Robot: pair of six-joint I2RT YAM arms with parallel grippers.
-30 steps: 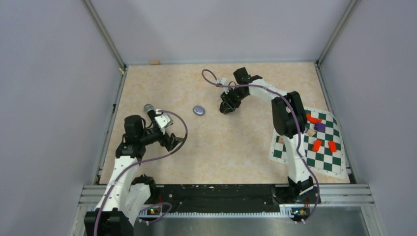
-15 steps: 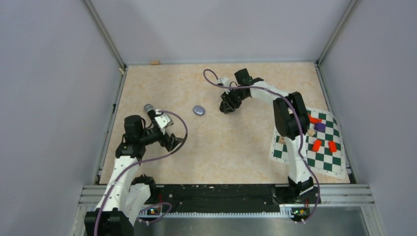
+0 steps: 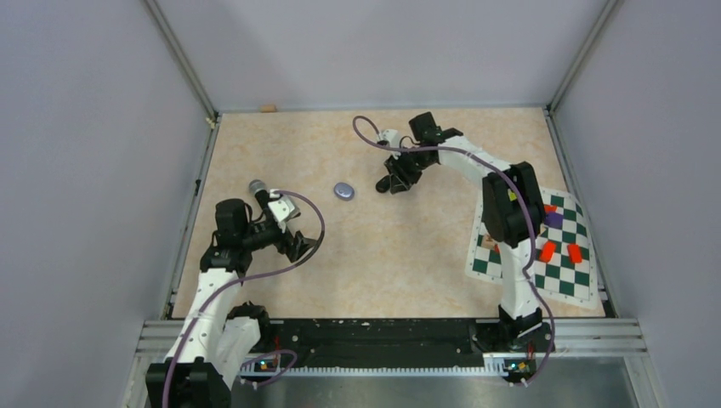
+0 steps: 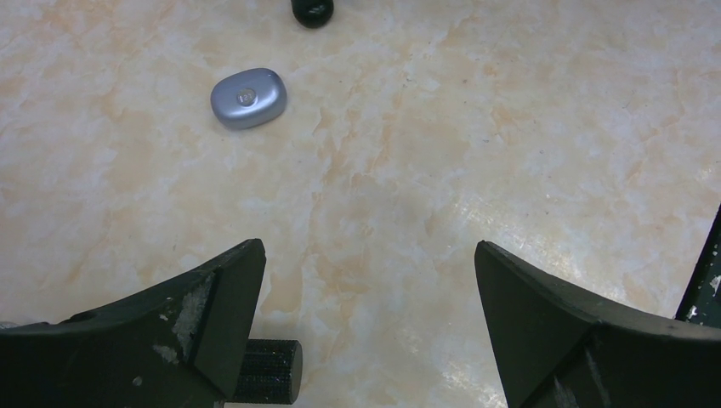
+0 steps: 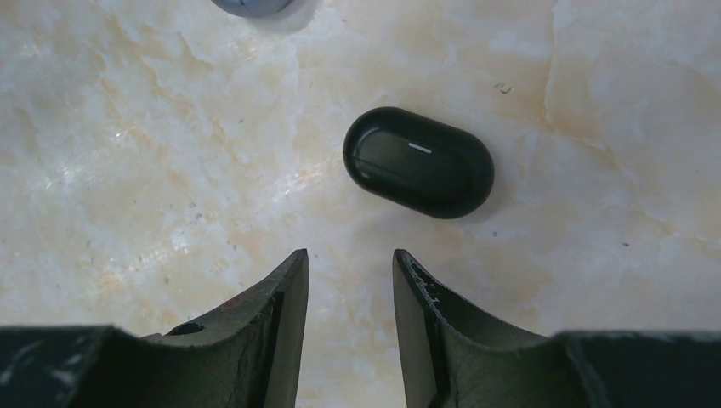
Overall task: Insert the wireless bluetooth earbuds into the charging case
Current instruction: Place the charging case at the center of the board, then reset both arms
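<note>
A glossy black oval charging case (image 5: 418, 161) lies closed on the marble table, just beyond my right gripper (image 5: 349, 252). That gripper is open by a narrow gap, with nothing between its fingers. A grey-blue oval case (image 4: 247, 98) lies closed to the left of the black one (image 4: 312, 10) and shows mid-table in the top view (image 3: 343, 190). My left gripper (image 4: 367, 246) hovers wide open and empty, well short of both cases. The earbuds are out of view.
A green-and-white checkered mat (image 3: 561, 272) at the right edge carries red blocks (image 3: 575, 252) and a purple piece (image 3: 553, 219). A small tan object (image 3: 269, 108) sits by the back wall. Metal frame rails border the table.
The right gripper's fingers have spread a little and its wrist has risen slightly beside the black case. The left arm has not moved.
</note>
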